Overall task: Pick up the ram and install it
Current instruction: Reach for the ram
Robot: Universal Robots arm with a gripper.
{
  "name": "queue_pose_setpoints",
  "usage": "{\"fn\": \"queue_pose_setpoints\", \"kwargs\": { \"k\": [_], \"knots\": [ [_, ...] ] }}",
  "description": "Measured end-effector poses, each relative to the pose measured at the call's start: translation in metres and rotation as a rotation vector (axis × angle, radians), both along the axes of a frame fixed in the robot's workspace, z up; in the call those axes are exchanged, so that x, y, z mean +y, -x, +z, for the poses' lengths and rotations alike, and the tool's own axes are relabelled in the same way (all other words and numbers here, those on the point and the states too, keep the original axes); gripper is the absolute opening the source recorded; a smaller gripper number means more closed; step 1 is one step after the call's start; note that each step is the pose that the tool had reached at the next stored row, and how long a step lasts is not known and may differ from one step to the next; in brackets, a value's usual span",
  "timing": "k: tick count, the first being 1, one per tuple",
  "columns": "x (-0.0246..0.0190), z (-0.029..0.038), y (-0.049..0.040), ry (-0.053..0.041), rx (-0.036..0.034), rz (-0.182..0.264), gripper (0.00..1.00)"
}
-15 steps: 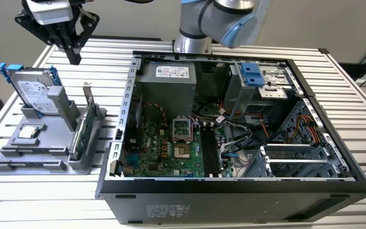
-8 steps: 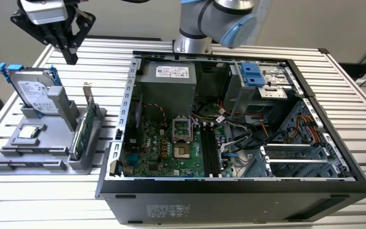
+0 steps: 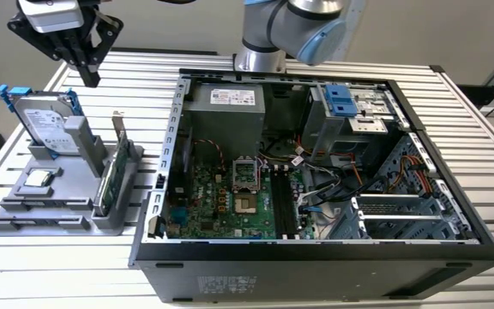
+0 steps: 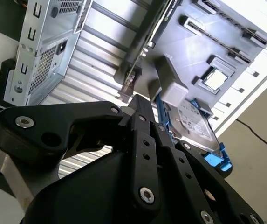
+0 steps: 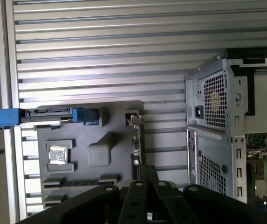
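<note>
A slatted metal table carried an open computer case and, at the exterior view's left, a grey holder with an upright hard drive. Above the drive hung the gripper, its fingers pressed together on nothing. The ram, seemingly a thin dark strip, sat edgewise in a holder slot.

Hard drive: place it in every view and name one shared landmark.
Exterior view: hard drive stands upright at the holder's far end, at the view's left.
Second wrist view: it sits beside the holder's grey block.
First wrist view: it is edge-on between its blue rails.
Shared landmark: the processor.
</note>
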State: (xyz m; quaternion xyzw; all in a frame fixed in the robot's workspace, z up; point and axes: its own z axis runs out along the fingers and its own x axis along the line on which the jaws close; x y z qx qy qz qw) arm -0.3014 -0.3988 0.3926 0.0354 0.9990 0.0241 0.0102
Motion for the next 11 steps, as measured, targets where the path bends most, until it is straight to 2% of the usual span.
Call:
{"fn": "queue_pose_setpoints", "kwargs": {
  "k": [11],
  "knots": [
    [0.0000, 0.0000, 0.0100, 0.0001, 0.0001, 0.000, 0.00]
  ]
}}
